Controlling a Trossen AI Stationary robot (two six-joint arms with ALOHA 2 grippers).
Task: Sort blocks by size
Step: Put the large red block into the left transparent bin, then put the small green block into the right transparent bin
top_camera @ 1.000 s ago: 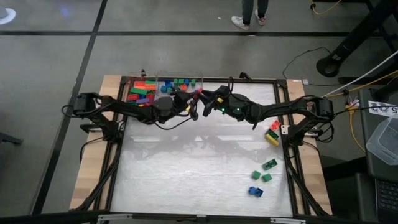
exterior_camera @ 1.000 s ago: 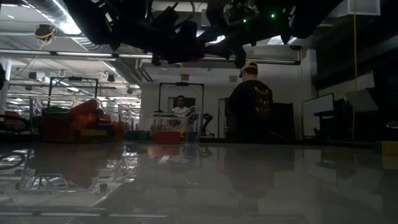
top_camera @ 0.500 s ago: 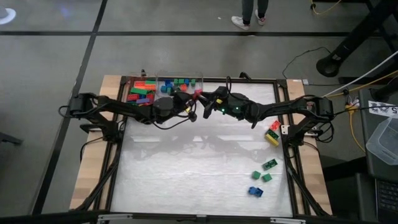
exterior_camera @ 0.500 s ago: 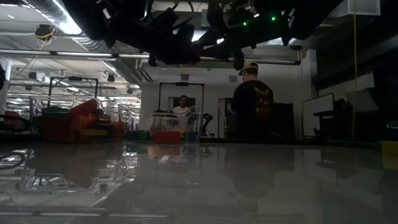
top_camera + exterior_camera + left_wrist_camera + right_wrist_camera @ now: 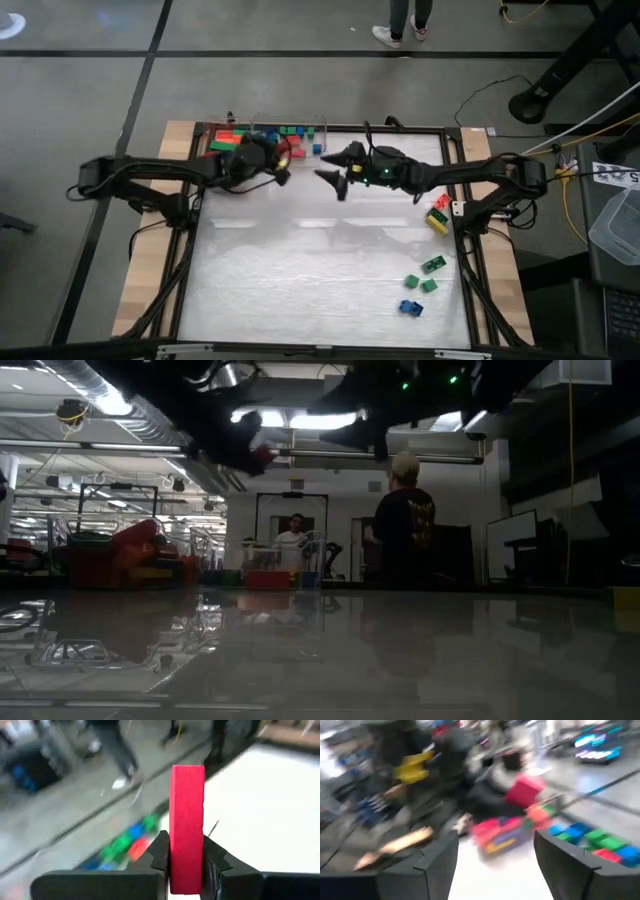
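Observation:
My left gripper (image 5: 283, 162) hangs above the table's far left part, just in front of the clear container (image 5: 318, 131). It is shut on a red block (image 5: 187, 820), which also shows in the low view (image 5: 262, 457). My right gripper (image 5: 495, 865) hangs open to the right of it (image 5: 331, 180), facing the red block (image 5: 525, 791), with nothing between its fingers. The container holds many sorted blocks (image 5: 232, 143). More blocks lie on the table at the right: a red, green and yellow cluster (image 5: 438, 211), green ones (image 5: 432, 265) and a blue one (image 5: 411, 307). My left gripper pinches the red block between its two fingers (image 5: 161, 854), on the two flat sides near one end (image 5: 187, 870). The fingers come nearly level from the table's left side. The block sticks out past the fingertips, lifted well clear of the table.
The white table top (image 5: 320, 270) is bare in its middle and near part. A person in dark clothes (image 5: 405, 530) stands beyond the far edge, and another sits farther back (image 5: 292, 532). A person's shoes (image 5: 400, 32) show on the floor past the far edge.
My left gripper has drawn back from my right gripper toward the table's left edge and the container, tipping up toward level. The red block has gone with it. My right gripper has stayed in place.

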